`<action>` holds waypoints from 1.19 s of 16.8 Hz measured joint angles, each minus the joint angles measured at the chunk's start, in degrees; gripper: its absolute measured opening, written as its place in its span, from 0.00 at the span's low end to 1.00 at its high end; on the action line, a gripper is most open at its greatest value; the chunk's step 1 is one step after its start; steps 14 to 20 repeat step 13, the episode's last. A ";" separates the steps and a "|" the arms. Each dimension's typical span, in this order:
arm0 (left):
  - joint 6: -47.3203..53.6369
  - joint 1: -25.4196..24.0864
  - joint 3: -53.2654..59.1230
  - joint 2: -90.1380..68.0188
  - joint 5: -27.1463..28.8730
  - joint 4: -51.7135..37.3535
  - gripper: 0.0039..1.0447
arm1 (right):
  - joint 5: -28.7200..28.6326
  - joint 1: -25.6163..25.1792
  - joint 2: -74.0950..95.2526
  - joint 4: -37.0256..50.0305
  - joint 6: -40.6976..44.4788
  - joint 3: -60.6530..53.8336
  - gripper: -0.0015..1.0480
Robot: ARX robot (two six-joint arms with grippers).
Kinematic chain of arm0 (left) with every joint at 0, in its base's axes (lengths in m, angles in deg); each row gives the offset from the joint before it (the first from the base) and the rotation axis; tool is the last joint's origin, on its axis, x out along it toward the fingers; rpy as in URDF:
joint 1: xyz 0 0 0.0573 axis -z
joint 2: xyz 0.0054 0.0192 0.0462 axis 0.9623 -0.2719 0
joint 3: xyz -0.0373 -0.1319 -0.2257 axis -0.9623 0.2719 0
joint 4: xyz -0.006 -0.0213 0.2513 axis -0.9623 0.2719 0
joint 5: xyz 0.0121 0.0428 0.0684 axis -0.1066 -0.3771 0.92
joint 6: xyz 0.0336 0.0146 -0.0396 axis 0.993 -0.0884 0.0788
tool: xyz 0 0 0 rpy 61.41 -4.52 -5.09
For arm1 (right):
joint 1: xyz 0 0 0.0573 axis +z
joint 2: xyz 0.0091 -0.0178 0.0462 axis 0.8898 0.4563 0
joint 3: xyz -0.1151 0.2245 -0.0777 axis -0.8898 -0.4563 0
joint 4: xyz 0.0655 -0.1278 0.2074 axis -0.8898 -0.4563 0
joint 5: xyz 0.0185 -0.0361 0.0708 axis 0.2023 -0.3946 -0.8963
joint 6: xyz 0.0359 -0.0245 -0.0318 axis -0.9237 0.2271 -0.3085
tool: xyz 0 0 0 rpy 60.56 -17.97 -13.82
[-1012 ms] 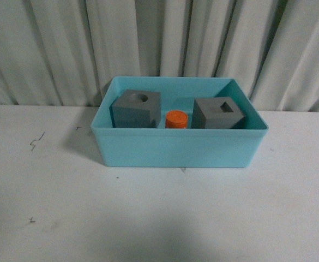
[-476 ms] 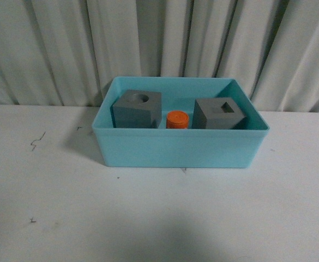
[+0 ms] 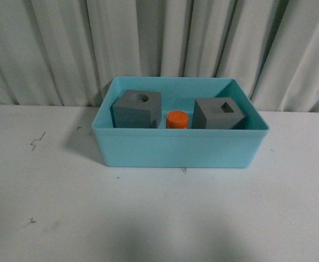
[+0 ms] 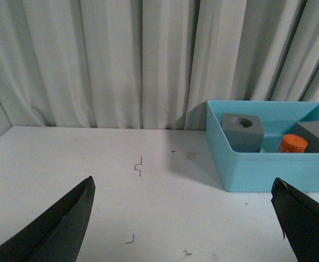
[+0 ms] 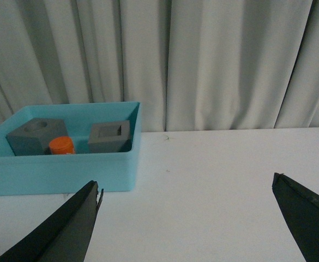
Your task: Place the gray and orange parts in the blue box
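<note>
Both cubes (image 3: 137, 108) and the orange cylinder (image 3: 176, 119) are already lying inside the box (image 3: 180, 147); both pincers (image 4: 184, 218) (image 5: 186, 218) are being held wide, empty, well apart from it

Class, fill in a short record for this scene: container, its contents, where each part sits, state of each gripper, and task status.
container: blue box on white table
contents: round-recess gray cube, orange cylinder, square-recess gray cube
arrangement: cylinder between the two cubes
left gripper: open, empty, away from box
right gripper: open, empty, away from box
task status: all three parts inside box
</note>
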 joint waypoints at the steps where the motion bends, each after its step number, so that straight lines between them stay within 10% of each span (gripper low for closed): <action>1: -0.02 0.00 0.00 0.00 0.00 0.00 0.94 | 0.00 0.00 0.00 0.00 0.02 0.00 0.94; 20: 0.00 0.00 0.00 0.00 0.00 0.00 0.94 | 0.00 0.00 0.00 0.00 0.02 0.00 0.94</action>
